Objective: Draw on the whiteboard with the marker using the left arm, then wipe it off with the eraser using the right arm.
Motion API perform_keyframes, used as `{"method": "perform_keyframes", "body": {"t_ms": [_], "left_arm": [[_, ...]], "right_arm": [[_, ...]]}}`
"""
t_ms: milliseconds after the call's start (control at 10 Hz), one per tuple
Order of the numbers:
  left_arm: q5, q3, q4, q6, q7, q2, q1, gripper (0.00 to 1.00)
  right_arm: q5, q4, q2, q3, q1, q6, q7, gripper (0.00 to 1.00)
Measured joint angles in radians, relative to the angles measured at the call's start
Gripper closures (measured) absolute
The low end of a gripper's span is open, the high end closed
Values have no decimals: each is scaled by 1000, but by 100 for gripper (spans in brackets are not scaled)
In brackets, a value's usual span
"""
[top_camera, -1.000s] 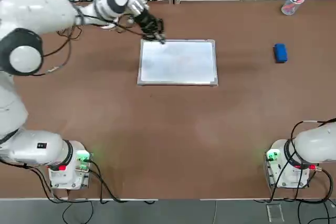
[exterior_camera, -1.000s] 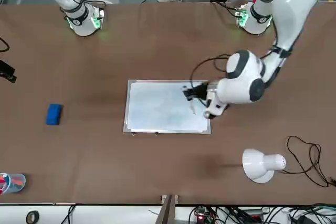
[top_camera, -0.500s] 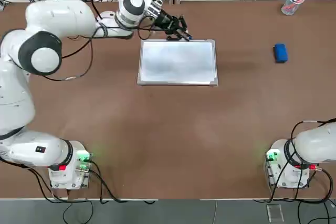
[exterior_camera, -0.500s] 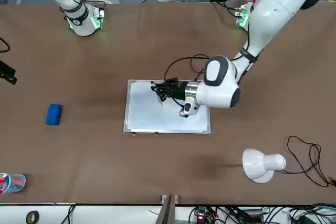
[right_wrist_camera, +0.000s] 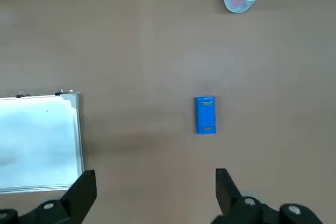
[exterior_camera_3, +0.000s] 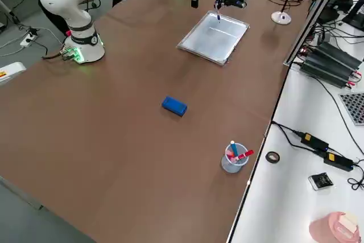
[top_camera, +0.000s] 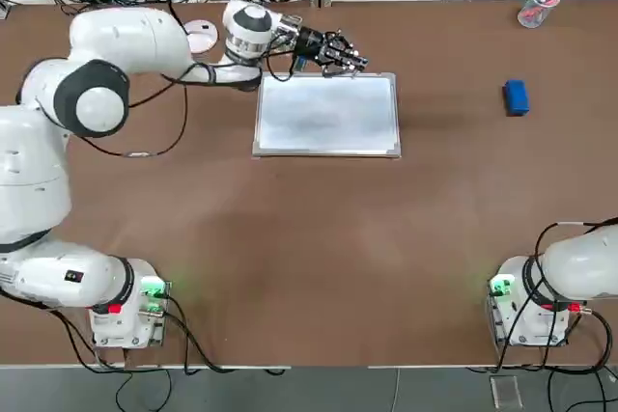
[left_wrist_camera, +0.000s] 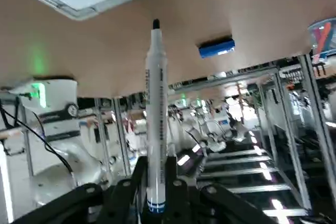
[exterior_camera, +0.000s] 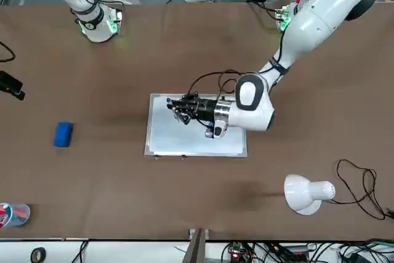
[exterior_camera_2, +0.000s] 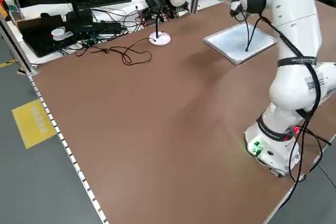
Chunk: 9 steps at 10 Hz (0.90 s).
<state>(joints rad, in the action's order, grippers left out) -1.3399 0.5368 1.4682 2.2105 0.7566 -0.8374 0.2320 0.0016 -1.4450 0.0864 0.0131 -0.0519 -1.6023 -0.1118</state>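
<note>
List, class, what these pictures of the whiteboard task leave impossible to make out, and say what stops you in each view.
- Any ink on the board: too faint to tell.
- The right gripper is missing from the top view, cut off by the edge.
- Any lettering on the pens in the plastic cup: too small to read.

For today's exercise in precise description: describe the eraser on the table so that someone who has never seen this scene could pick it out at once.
Start at the whiteboard, the largest flat thing on the brown table. Look past its short edge on the robot's right side, where the eraser lies alone on bare tabletop. It is a small blue rounded block, unlike the clear cup of pens farther away.
</note>
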Motion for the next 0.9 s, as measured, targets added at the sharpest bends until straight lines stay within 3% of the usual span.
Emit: {"method": "perform_keyframes", "body": {"t_ms": [300, 900], "left_arm": [[-191, 0, -1, 0, -121, -81, 18, 82], [-226, 0, -15, -1, -152, -176, 54, 82]], "right_arm": [[5, -28, 2, -1, -3, -18, 0, 0], [5, -36, 2, -2, -7, -18, 0, 0]]}}
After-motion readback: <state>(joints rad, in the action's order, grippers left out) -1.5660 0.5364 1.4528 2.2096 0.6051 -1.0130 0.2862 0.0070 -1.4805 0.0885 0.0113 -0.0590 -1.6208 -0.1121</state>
